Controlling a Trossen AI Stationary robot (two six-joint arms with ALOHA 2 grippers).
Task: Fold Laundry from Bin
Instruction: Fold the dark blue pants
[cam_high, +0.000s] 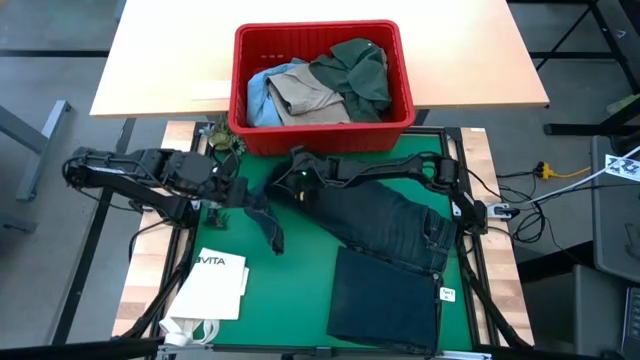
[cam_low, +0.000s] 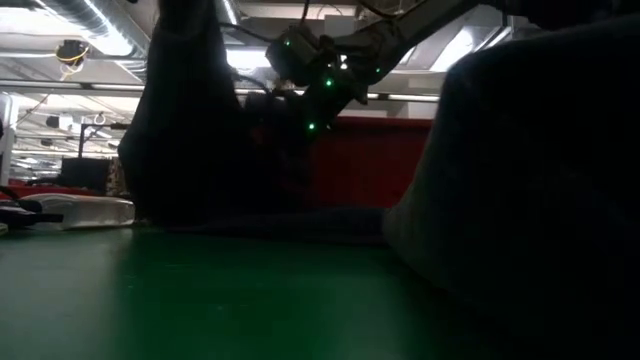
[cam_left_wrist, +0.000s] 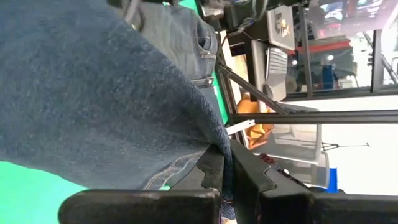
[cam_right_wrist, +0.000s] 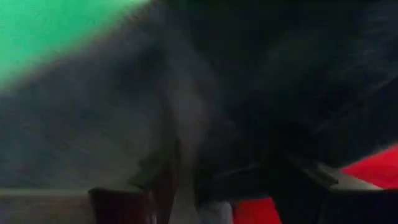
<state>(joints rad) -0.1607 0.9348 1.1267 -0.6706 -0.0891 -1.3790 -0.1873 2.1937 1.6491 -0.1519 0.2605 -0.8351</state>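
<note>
The red bin (cam_high: 322, 136) stands beyond the green mat's far edge and holds a dark green shirt (cam_high: 356, 70), a khaki garment (cam_high: 305, 93) and light blue denim (cam_high: 258, 96). Dark navy-grey trousers (cam_high: 392, 222) lie spread across the mat's middle. My left gripper (cam_high: 243, 195) is raised over the mat's far left part, shut on their left end. My right gripper (cam_high: 283, 189) reaches in from the right, just right of the left one. It is open and close over the same cloth (cam_right_wrist: 186, 93). My left gripper pinches an edge of the trousers (cam_left_wrist: 219, 144) between its two fingers (cam_left_wrist: 208, 171), slanting down from the table's left. That end is lifted and a strip (cam_high: 272, 232) hangs below the fingers onto the mat; the rest lies on the mat. Whether my right gripper touches the cloth, I cannot tell.
A folded dark garment (cam_high: 385, 300) lies at the mat's near right. A white paper bag printed VITA (cam_high: 215, 285) lies at the near left. A small greenish object (cam_high: 222, 136) sits by the bin's left corner. Bare green mat (cam_high: 300, 290) shows between bag and folded garment.
</note>
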